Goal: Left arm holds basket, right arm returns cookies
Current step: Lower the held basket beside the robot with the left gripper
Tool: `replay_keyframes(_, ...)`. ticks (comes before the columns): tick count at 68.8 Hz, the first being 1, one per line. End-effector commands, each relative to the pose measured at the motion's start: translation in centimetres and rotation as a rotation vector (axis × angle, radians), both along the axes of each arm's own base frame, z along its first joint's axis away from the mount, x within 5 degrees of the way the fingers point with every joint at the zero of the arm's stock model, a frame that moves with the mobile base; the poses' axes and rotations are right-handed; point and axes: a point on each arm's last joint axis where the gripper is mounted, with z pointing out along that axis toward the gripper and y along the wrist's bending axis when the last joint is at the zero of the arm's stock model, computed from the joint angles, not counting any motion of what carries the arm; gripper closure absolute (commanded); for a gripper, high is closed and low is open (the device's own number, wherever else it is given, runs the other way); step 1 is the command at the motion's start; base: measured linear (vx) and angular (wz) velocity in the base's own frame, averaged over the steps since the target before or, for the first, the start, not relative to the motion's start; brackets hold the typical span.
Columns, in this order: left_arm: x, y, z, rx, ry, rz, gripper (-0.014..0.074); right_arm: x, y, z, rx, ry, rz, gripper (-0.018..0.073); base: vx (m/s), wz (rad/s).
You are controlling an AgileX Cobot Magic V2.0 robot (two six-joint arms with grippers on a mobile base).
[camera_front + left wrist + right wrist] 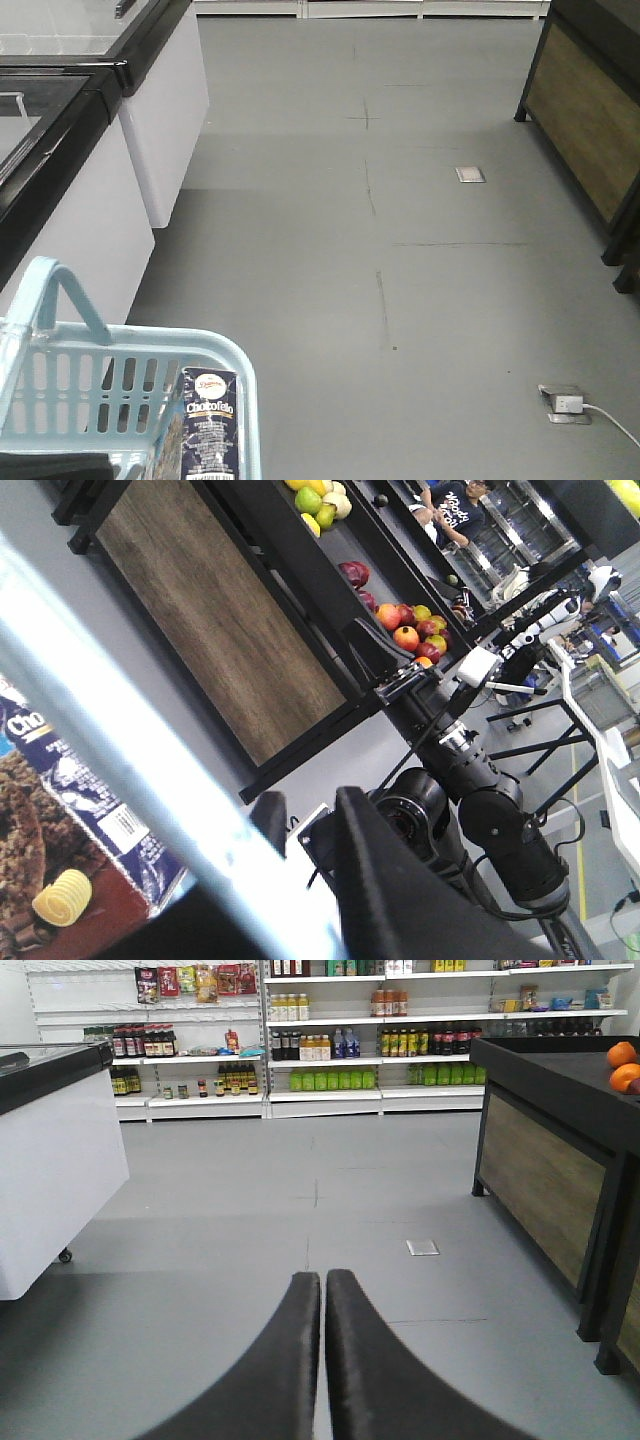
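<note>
Right arm beyond blurred basket rim

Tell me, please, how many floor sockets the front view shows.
2: one floor socket sits mid-floor, upper right; another lies near the bottom right, with a white cable. More may be hidden.

- The grey floor is smooth and crossed by thin dark seam lines.
- At 9 to 10 o'clock in the front view, two white chest freezers with black tops stand on it, one behind the other.
- At 2 o'clock stands a black display stand with a wood-look side panel.
- At 1 o'clock a small metal plate lies on the floor.
- At 4 o'clock a floor socket holds a white plug; its white cable trails off to the right.
- At 7 o'clock the basket carries the cookies, upright by its right wall.
</note>
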Motion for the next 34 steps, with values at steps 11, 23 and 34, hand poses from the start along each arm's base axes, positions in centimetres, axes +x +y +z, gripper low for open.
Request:
replay_keyframes(11, -0.12, -0.12, 1.65, -0.1, -0.042, 0.013, 0.0603, -0.07, -0.03, 0.62, -0.012, -0.08, -0.006, 0.0563, 0.0, 0.0)
replay_keyframes(23, -0.13, -0.12, 1.65, -0.099, -0.042, 0.012, 0.0603, -0.07, -0.03, 0.62, -0.012, -0.08, -0.006, 0.0563, 0.0, 0.0)
replay_keyframes(34, -0.13, -0.12, 1.65, -0.099, -0.042, 0.012, 0.0603, -0.07, -0.03, 0.62, -0.012, -0.08, -0.006, 0.0563, 0.0, 0.0)
